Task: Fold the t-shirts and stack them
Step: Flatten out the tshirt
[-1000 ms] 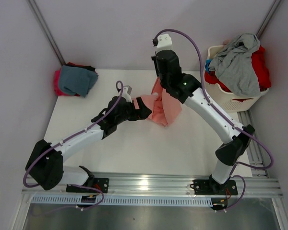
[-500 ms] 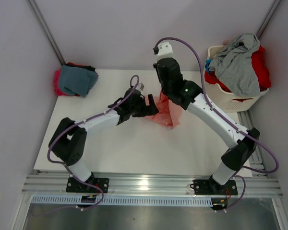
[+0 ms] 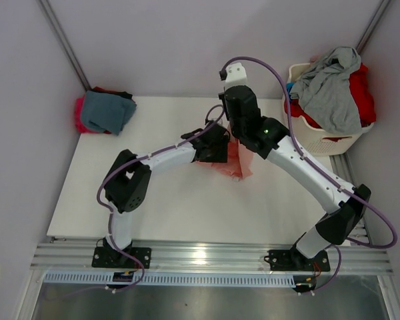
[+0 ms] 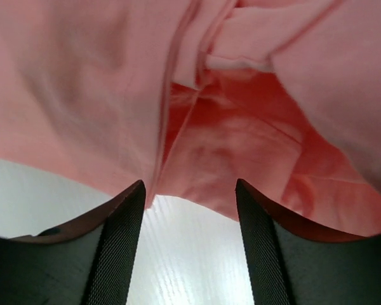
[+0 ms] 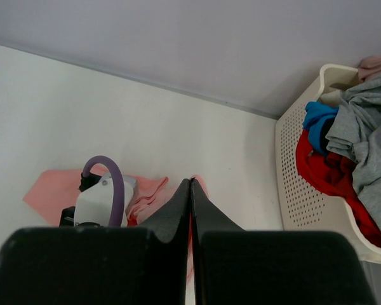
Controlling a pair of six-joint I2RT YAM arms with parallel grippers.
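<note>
Far left corner of the table (image 3: pixel 167 213): a teal-blue shirt (image 3: pixel 107 110) lies bundled on top of a magenta shirt (image 3: pixel 79 117), with a bit of black cloth showing behind them. Moving in, the left arm (image 3: pixel 163 158) stretches across to mid-table, and its left gripper (image 4: pixel 190 184) has its fingers (image 4: pixel 117 254) spread wide with nothing between them. Bare table shows through the gap, and the salmon-pink shirt (image 3: pixel 241 165) hangs in loose folds just in front of the tips. That shirt sits at the centre of the table, bunched and lifted off the surface. Directly over it is the right gripper (image 5: pixel 190 181), its two fingers pressed flat together with pink cloth bunched on either side of the tips, so it looks pinched on the shirt. Over at the right edge stands the white laundry basket (image 3: pixel 318 138), heaped with a grey shirt (image 3: pixel 330 87) draped on top, a red shirt (image 3: pixel 364 93) beneath it, and a blue shirt (image 5: pixel 317 121) tucked by the rim.
</note>
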